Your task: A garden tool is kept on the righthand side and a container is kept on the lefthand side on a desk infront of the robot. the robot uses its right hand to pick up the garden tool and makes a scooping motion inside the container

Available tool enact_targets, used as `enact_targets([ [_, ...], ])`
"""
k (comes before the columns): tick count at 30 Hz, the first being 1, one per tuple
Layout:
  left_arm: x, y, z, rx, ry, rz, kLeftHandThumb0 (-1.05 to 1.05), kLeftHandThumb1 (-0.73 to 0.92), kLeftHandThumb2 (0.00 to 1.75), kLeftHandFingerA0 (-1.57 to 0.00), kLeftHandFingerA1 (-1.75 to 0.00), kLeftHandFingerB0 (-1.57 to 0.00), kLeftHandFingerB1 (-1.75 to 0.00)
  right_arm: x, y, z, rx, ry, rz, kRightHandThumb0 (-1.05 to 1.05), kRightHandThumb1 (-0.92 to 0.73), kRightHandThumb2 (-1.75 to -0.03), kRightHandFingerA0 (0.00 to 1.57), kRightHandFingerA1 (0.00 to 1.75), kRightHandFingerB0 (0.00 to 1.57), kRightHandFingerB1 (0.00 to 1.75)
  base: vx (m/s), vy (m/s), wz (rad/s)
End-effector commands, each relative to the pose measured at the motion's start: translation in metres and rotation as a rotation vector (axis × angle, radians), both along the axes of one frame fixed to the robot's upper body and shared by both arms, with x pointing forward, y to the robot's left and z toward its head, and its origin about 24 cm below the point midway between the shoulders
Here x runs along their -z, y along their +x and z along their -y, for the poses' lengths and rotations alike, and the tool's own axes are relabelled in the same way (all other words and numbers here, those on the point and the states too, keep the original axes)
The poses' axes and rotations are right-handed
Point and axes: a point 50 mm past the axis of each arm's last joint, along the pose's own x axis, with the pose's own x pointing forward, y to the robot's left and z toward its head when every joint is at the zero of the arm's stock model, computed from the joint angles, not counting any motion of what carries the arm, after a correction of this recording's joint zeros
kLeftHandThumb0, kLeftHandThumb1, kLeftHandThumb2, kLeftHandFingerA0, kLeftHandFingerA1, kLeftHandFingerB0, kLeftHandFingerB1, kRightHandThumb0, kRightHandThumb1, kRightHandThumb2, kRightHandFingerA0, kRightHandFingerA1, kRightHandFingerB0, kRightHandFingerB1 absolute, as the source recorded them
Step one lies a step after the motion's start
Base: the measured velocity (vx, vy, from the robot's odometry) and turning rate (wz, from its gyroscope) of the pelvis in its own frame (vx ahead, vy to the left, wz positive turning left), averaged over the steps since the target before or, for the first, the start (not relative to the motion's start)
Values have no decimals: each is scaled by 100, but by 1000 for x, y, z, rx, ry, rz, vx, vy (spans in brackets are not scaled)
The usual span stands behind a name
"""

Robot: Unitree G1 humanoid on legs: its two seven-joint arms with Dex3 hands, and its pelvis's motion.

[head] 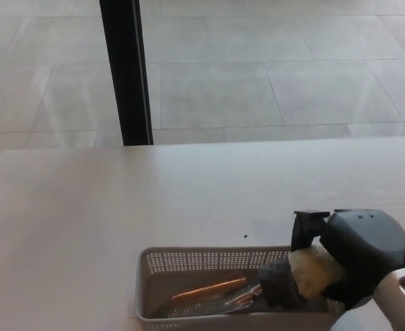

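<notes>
The right hand (340, 265) grips the garden tool (220, 293), whose blade end lies low inside the container (147, 289) at the worktop's (85, 221) near edge. Sweep the blade along the floor without catching the perforated walls. Keep the grip firm.

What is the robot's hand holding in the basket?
The right hand grips the garden tool by its handle end; the working end lies inside the basket.
</notes>
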Motion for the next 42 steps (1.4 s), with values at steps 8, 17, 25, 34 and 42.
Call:
enact_targets([
  [8,-3,-8,-6,-10,15,-20,-51,65,59,-64,-65,-58,-48,-21,-9,43,45,351,96,-21,-52,-111,86,175,66,167,0,0,0],
  [17,-4,-9,-8,-20,16,-19,-52,63,58,-66,-63,-60,-48,-83,-6,85,17,180,208,-18,-52,-111,85,175,71,155,0,0,0],
  [25,-4,-12,-9,-10,33,-38,-52,64,59,-68,-67,-61,-49,-103,1,101,33,154,266,-20,-50,-110,89,175,76,150,0,0,0],
  [34,-6,-9,-10,-12,23,-19,-53,64,59,-66,-66,-61,-49,-81,6,106,233,186,156,-19,-47,-108,90,175,79,153,0,0,0],
  [42,-3,-12,-7,-3,12,-17,-52,67,59,-65,-69,-56,-51,-17,2,116,510,383,22,-16,-51,-108,93,171,81,145,0,0,0],
])
